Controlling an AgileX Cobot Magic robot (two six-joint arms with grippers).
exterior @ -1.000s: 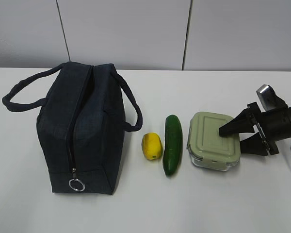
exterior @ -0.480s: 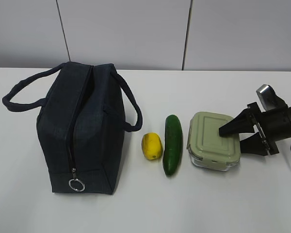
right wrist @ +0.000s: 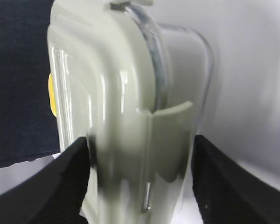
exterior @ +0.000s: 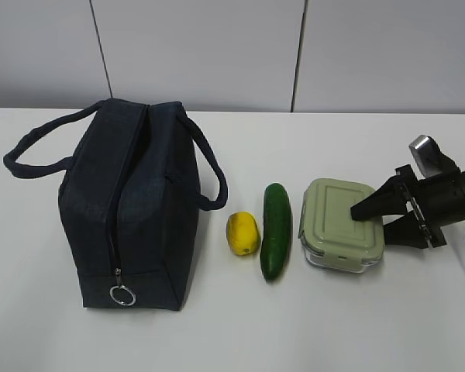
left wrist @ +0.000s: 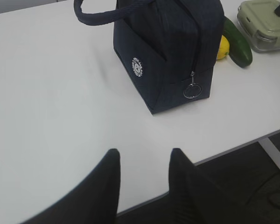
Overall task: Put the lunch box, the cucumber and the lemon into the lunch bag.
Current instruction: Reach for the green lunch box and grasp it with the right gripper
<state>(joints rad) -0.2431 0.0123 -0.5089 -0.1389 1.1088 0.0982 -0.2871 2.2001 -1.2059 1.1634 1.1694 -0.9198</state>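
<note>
My right hand [exterior: 381, 215] sits with its jaws spread wide around the near end of the lunch box [exterior: 341, 224], one finger [right wrist: 72, 179] against the green lid side, the other [right wrist: 224, 182] off the glass side with a gap; I can't call it a grip. I can't make out anything inside the box: the glass is blurred in the right wrist view. Just past the box from that hand lies the cucumber [exterior: 276, 230], then the lemon [exterior: 242, 232], then the lunch bag [exterior: 132, 205], all on the desk [exterior: 310, 325]. The bag's zipper [exterior: 116, 232] looks closed, its ring pull [exterior: 122, 295] hanging at the front end, so its inside is hidden. My left hand [left wrist: 142, 161] hovers empty, narrowly parted, well short of the bag, its base cut off by the frame.
</note>
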